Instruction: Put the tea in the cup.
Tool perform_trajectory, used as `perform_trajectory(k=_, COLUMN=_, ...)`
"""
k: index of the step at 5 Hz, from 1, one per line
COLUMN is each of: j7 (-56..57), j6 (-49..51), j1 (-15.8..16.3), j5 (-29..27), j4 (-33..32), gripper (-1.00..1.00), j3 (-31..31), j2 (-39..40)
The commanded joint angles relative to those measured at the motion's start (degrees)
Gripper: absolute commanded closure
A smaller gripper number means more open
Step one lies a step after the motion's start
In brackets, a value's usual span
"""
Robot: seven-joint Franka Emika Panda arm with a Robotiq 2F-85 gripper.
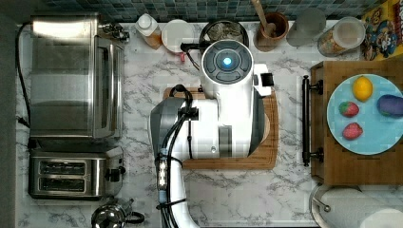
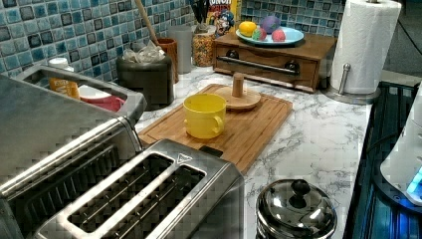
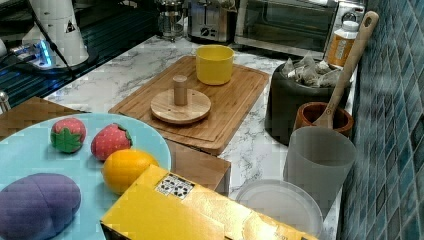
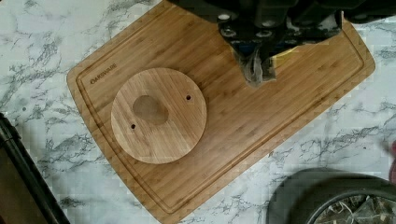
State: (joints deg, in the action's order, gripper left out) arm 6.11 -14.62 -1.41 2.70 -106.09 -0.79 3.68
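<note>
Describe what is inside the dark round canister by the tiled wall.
Crumpled pale tea sachets are piled inside the dark canister, rising above its rim. The canister's wall hides how deep the pile goes and anything lying beneath it.

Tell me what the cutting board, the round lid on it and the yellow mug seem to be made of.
Cutting board: looks like bamboo, matte, with fine striped grain and a routed edge groove.
Round lid: pale wood with visible grain and a matching knob.
Yellow mug: smooth and evenly coloured, probably glazed ceramic, though plastic is possible.
</note>
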Motion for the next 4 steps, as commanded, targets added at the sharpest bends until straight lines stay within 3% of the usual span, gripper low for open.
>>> perform_trajectory(k=1, j7=1.2, j6=-3.2, j1=0.3, j5=1.4, j4=-2.6, gripper=1.00, j3=-1.3, j2=-0.8)
perform_trajectory(k=4, j7=12.7, j6=-5.5, j1=3.0, j5=-0.5, j4=-7.8, gripper=1.00, j3=-4.9, j2=-1.3)
